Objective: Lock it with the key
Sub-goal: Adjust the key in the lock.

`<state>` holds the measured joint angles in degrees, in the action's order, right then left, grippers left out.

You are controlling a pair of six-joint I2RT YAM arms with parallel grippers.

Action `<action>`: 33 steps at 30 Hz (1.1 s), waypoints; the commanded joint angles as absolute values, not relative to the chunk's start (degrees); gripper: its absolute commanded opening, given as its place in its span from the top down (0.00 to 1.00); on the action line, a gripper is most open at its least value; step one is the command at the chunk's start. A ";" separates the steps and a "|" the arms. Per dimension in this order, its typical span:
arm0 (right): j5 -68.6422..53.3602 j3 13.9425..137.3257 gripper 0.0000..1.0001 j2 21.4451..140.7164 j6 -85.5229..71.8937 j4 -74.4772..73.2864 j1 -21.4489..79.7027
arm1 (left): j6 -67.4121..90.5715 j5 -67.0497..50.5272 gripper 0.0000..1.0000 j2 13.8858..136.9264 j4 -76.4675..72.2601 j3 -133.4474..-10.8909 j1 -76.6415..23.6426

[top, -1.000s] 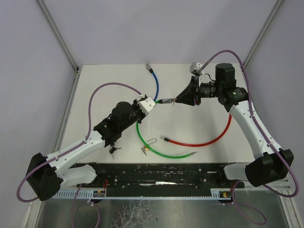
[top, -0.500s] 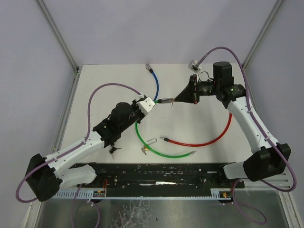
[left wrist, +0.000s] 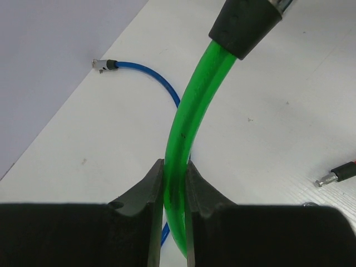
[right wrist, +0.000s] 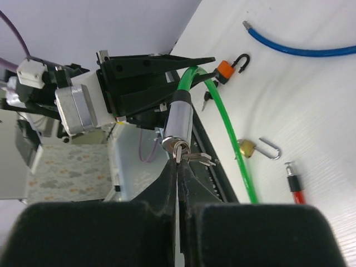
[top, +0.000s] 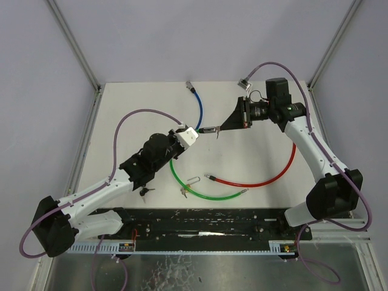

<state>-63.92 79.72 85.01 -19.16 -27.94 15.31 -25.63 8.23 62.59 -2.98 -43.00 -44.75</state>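
Note:
My left gripper (left wrist: 174,167) is shut on the green cable (left wrist: 183,133) just below the lock's black collar (left wrist: 245,25). The silver lock barrel (right wrist: 179,119) at that end is held off the table and points at my right gripper (right wrist: 178,164). That gripper is shut on the key (right wrist: 178,151), which sits in the barrel's end, with spare keys (right wrist: 199,159) hanging from its ring. From above, the left gripper (top: 188,134), the barrel (top: 209,129) and the right gripper (top: 219,128) stand in one line.
A blue cable (top: 199,106) lies at the back and a red cable (top: 260,182) at the front right. The green cable's loop (top: 206,195) rests on the table beside an open brass padlock (top: 187,189). An orange padlock (right wrist: 225,68) lies beyond it.
The right gripper has closed onto the key. Its wrist has shifted slightly left and back, and the right forearm has swung. The left arm still holds the cable, nudged a little left.

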 commanded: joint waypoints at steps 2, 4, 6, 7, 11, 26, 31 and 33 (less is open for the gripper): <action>-65.12 77.06 1.00 83.14 -35.18 -21.11 15.87 | -27.61 8.66 0.99 61.35 -10.71 -43.32 -46.36; -65.38 75.67 1.00 82.62 -39.00 -17.98 15.77 | -27.88 9.07 0.99 61.38 -10.88 -43.24 -46.46; -65.63 74.38 1.00 82.32 -43.09 -15.22 15.61 | -28.22 9.42 0.99 61.46 -11.07 -43.08 -46.50; -66.19 74.05 1.00 82.42 -44.54 -14.36 15.52 | -28.32 9.54 1.00 61.57 -11.13 -43.07 -46.58; -66.68 79.74 0.77 83.52 -33.03 -21.48 14.98 | -28.29 8.65 0.99 61.21 -11.60 -42.38 -46.60; -61.43 87.35 0.15 76.99 47.89 -48.04 9.22 | -26.78 4.10 0.99 61.71 -10.48 -43.36 -46.51; -67.56 78.59 0.01 72.09 73.83 -48.54 9.23 | -25.81 3.43 0.99 63.27 -8.86 -44.68 -46.53; -70.11 77.51 0.04 71.94 73.33 -46.46 9.25 | -25.40 3.22 0.99 64.20 -8.54 -45.37 -46.50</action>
